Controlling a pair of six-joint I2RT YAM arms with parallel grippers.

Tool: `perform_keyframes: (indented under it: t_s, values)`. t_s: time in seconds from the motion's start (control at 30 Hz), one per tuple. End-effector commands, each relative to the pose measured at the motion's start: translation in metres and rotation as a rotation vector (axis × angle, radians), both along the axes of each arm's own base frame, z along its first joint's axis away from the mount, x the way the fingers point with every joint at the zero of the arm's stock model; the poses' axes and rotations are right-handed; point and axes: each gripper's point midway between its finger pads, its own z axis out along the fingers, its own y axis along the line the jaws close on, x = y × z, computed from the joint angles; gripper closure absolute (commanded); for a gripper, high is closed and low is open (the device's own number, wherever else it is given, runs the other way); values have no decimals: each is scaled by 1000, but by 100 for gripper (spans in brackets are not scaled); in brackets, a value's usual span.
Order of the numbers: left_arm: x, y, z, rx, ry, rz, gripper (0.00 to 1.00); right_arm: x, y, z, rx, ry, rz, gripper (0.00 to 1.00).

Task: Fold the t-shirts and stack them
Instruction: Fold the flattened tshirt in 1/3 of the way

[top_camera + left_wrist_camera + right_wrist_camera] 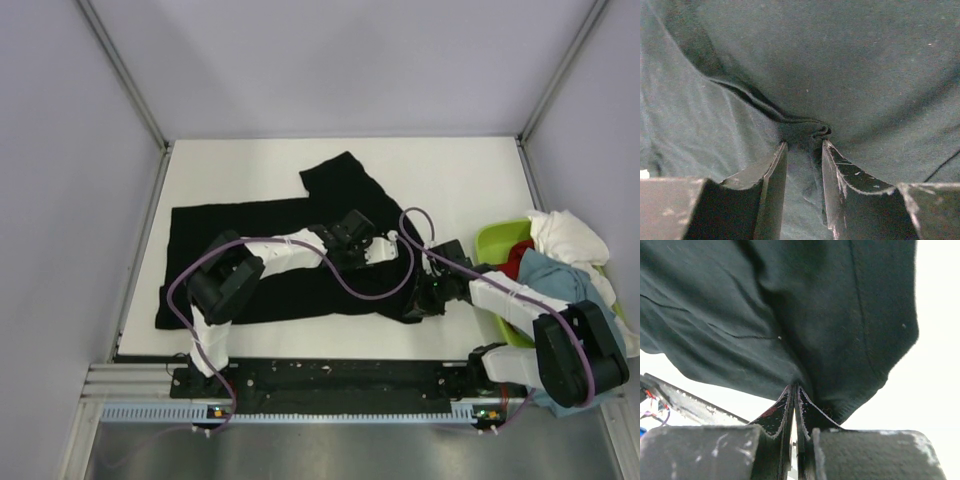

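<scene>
1. The black t-shirt point(250, 225) is lying spread across the middle of the table point(470, 170), with one sleeve pointing far.
2. The left gripper point(805, 146) is part open over a bunched fold of it, right of the shirt's centre.
3. The right gripper point(795, 388) is clamping its near-right corner, fingers almost touching, with the cloth draping above the tabletop.
4. The white t-shirt point(565, 238), teal-blue t-shirt point(555, 282) and red t-shirt point(518, 258) are sitting heaped in the lime-green basket point(492, 240) at the right edge.
</scene>
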Motion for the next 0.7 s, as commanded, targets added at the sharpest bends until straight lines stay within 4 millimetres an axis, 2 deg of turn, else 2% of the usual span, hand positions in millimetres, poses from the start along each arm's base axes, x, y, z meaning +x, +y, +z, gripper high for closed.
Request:
perform_keyframes:
  t_s: [0.0, 0.13, 0.3, 0.37, 0.4, 0.5, 0.53, 0.6, 0.67]
  values:
    - [53, 12, 11, 27, -206, 187, 62, 9, -12, -10, -51, -18, -86, 100]
    - [82, 27, 32, -32, -217, 341, 61, 7, -22, -15, -101, -13, -111, 100]
    - [110, 43, 53, -147, -162, 425, 55, 13, -38, -19, -137, -18, -160, 100]
    - [127, 58, 54, -159, -156, 479, 53, 16, -40, -15, -135, -25, -168, 100]
    - [137, 68, 47, -143, -157, 517, 53, 18, -40, -13, -137, -31, -167, 100]
    - [165, 108, 46, -70, -185, 647, 54, 24, -41, -1, -141, -61, -167, 98]
    - [167, 118, 50, -62, -175, 674, 53, 27, -41, 4, -144, -70, -170, 92]
    - [158, 124, 67, -90, -150, 653, 53, 33, -45, 17, -159, -101, -193, 74]
    - [135, 121, 91, -142, -148, 546, 51, 39, -49, 31, -180, -136, -218, 63]
